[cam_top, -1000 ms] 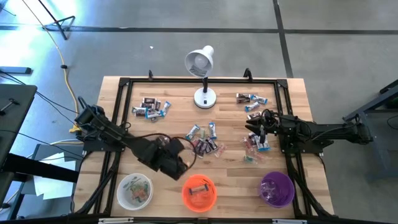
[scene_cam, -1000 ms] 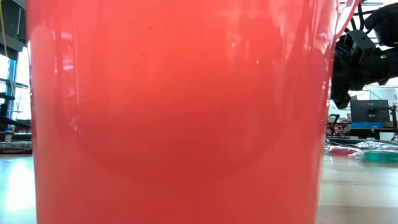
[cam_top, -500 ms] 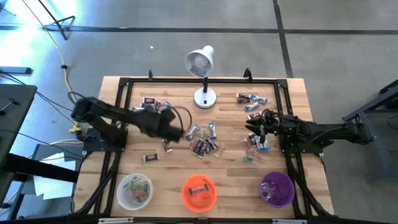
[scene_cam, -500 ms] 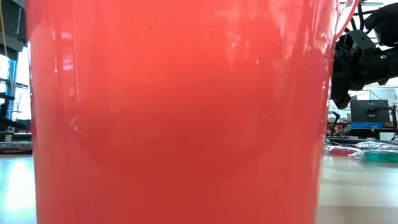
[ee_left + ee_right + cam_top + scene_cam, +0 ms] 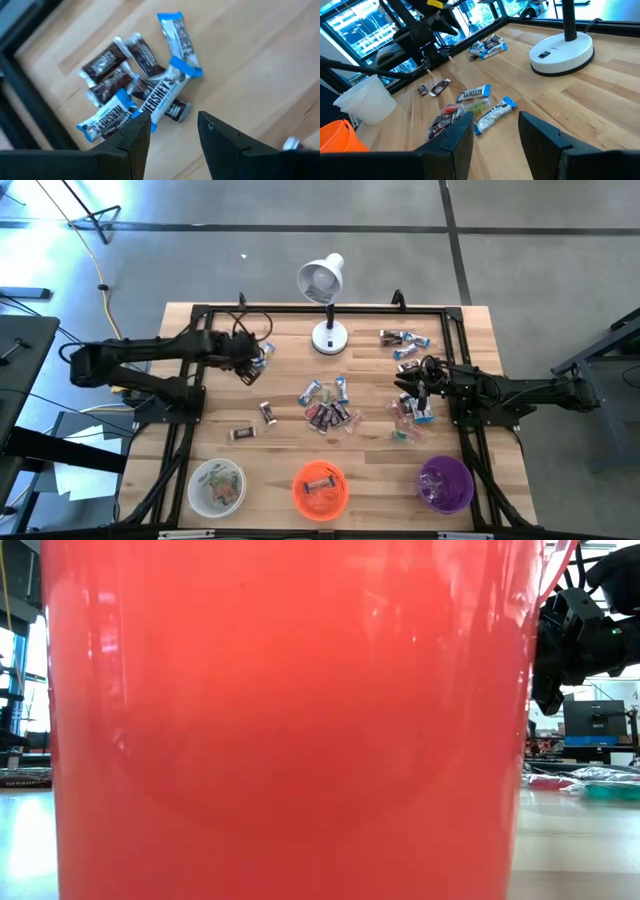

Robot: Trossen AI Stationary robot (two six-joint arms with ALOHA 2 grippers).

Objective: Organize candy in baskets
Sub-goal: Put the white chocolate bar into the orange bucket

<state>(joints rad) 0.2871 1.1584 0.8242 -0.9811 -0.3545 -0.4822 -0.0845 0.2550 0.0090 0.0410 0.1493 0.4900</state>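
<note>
Overhead, shiny crinkled candy (image 5: 326, 414) on pale grained wood (image 5: 290, 450).

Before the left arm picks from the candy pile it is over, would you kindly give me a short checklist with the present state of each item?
1. Left hand open and empty: ok.
2. Left hand over the candy pile at the table's far left: ok; brown and blue bars lie just ahead of its fingers.
3. One candy standing free to grasp: not ok, the bars overlap.
4. White basket, orange basket and purple basket upright at the near edge: ok.
5. Right hand out of the way, over the right-side candy: ok.
</note>
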